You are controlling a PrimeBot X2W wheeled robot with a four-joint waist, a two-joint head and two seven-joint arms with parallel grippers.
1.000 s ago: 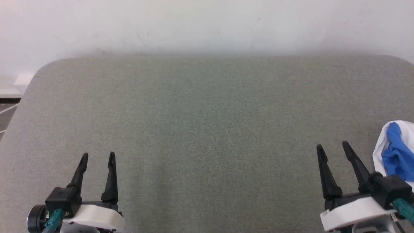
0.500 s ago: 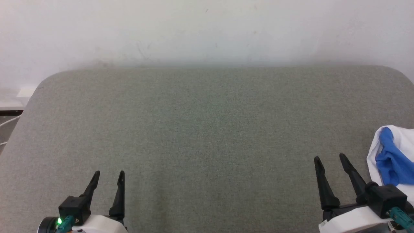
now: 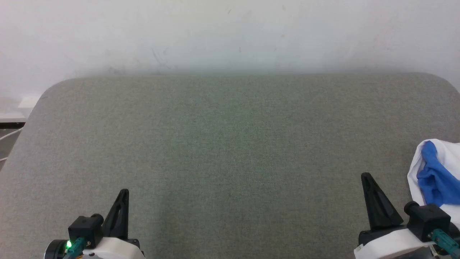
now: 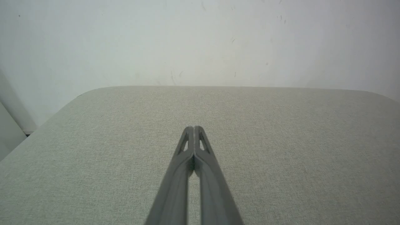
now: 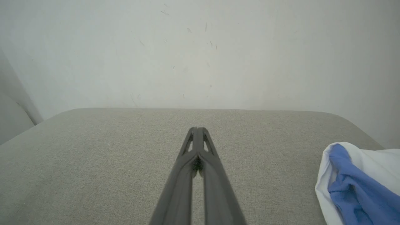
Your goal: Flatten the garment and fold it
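edges: we note the padded surface [image 3: 230, 144] has rounded far corners, and its far edge meets a scuffed white wall [image 3: 230, 32]. the left edge slants toward the lower left, with a white cable [image 3: 9, 135] just beyond it. the right edge runs out of the head view.

open room: the broad stretch between the two grippers is plain grey-green cloth, flat and even.

left gripper [image 3: 123, 196]: low at the near left, over the surface. in the left wrist view we see its fingers pressed together tip to tip, gripping nothing.

right gripper [image 3: 367, 180]: low at the near right, fingers likewise pressed together with nothing held.

garment [image 3: 435, 172]: bunched at the right side of the surface, just beside the right gripper. the fingers are apart from it. white cloth wraps a crumpled blue fold, and the picture's edge cuts off the rest.
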